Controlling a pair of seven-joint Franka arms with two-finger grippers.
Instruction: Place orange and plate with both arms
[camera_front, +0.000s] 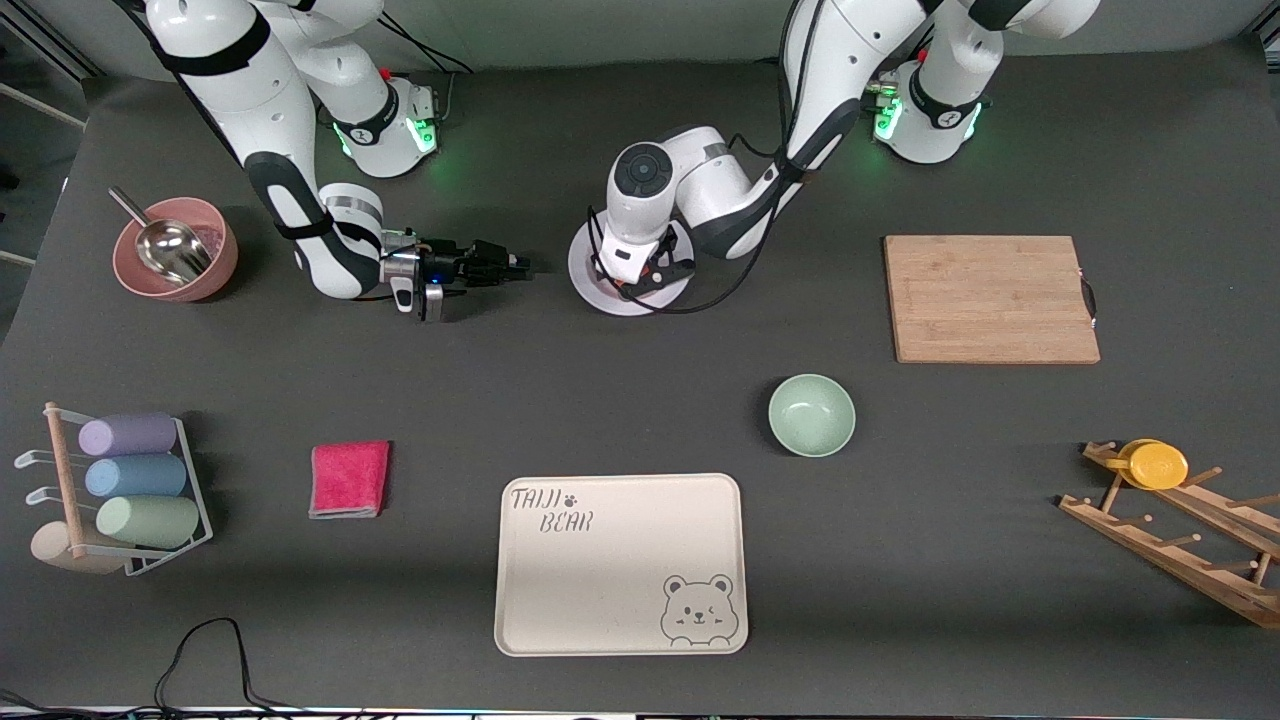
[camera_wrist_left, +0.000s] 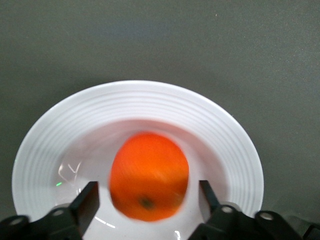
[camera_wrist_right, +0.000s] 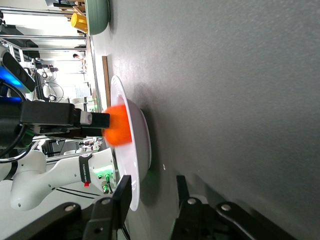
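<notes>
The white plate lies on the table between the two arms' bases. My left gripper hangs over it and hides the orange in the front view. In the left wrist view the orange is blurred over the plate's well. It sits between the open fingers of my left gripper, clear of both. My right gripper lies low and level beside the plate, toward the right arm's end. It is open, with the plate's rim just ahead. The orange also shows there.
A mint-green bowl and a cream bear tray lie nearer the camera. A wooden board and a rack with a yellow cup are toward the left arm's end. A pink bowl, a red cloth and a cup rack are toward the right arm's end.
</notes>
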